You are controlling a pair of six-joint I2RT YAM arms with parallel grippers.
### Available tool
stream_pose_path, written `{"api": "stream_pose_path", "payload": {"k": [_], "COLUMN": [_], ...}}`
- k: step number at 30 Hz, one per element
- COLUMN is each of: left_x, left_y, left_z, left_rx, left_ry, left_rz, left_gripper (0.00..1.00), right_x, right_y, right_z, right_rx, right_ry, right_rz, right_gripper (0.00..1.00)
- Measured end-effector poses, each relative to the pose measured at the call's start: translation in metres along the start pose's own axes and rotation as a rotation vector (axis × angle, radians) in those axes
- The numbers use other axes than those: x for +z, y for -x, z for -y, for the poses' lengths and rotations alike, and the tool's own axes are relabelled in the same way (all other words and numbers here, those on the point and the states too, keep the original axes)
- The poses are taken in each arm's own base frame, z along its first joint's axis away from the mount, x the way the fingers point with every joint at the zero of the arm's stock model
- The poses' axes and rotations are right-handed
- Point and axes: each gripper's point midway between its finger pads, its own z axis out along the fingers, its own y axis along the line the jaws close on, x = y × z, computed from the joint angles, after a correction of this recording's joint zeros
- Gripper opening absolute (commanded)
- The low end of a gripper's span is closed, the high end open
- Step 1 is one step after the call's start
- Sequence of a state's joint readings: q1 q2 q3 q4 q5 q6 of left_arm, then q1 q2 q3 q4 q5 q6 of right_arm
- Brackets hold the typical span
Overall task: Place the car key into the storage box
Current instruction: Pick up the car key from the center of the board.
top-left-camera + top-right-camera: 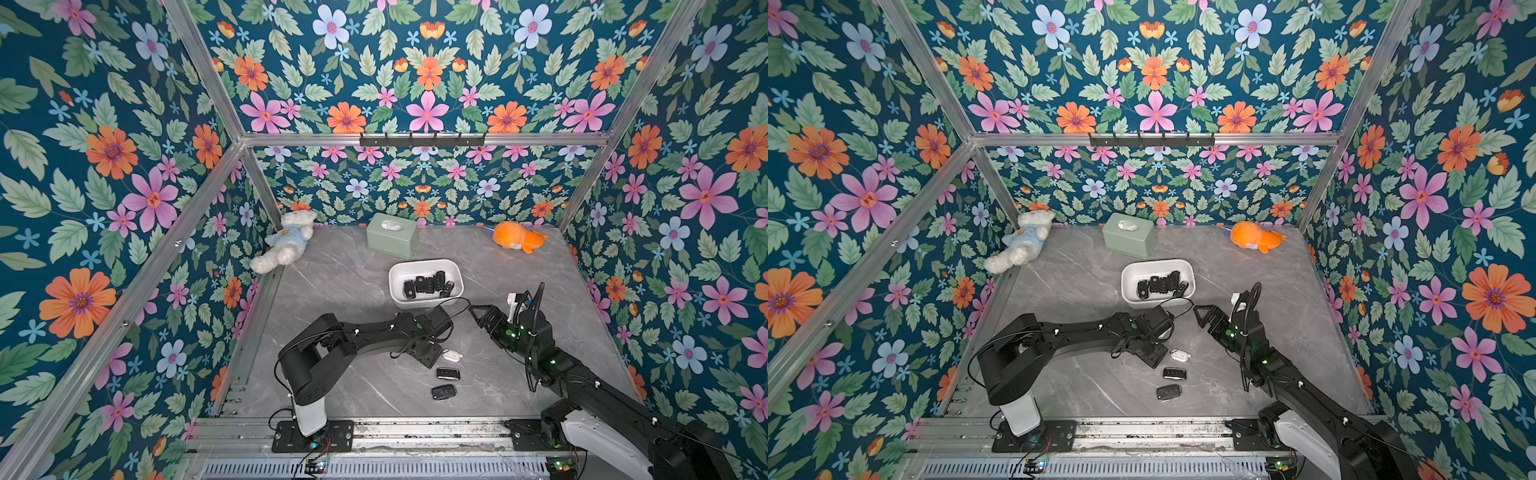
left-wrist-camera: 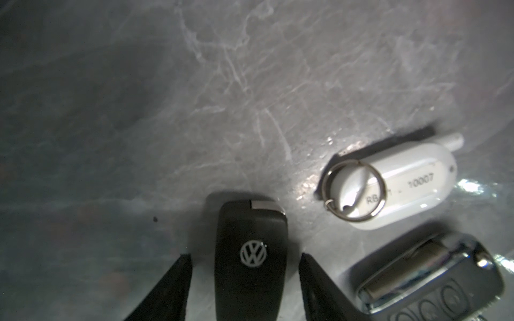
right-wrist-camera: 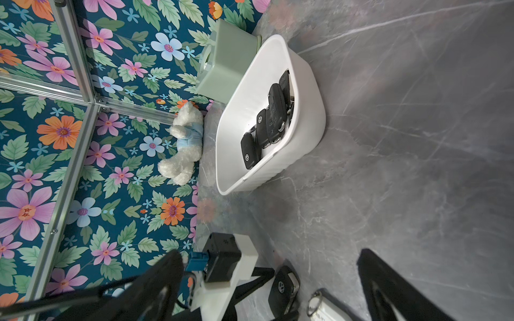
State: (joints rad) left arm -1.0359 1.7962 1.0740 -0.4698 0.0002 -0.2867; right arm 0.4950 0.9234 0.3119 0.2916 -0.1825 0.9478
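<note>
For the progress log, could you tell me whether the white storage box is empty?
Not empty: the storage box holds several black car keys, bunched along one long wall.

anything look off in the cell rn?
One oddity: a white tag with a key ring lies among the loose black car keys; it looks like a label tag, not a car key. The teddy bear and orange plush lie flopped over at the back. Nothing spilled or damaged.

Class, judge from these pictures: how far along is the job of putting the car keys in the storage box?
Done: several keys lie in the storage box. In hand: the left gripper straddles a VW key on the table, not yet gripping. Left: a black key and a second black key.
</note>
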Motion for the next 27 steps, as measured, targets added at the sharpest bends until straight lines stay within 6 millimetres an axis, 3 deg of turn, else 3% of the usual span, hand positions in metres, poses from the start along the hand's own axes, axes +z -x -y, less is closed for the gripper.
{"api": "stream_pose_path", "payload": {"k": [15,20,27], "left_x": [0.003,-0.001,-0.023], "left_y": [0.007,0.006,0.013], "left_z": [0.0,0.002,-0.001], "left_rx": [0.0,-0.001,-0.007], "left_ry": [0.005,-0.006,-0.007], "left_rz": [0.02,0.021,0.083], "left_gripper": [0.32,0.3,0.29], "right_x": [-0.001,-0.001,0.002], "right_y": [0.002,0.002,0.0], "right_z": [-0.002,-0.002,0.003], "right_rx": [-0.001,0.0,0.015], "right_ry": [0.006,0.006,-0.009], "right_rz": [0.007,0.007,-0.002], "right_gripper": [0.99,0.99,0.99]}}
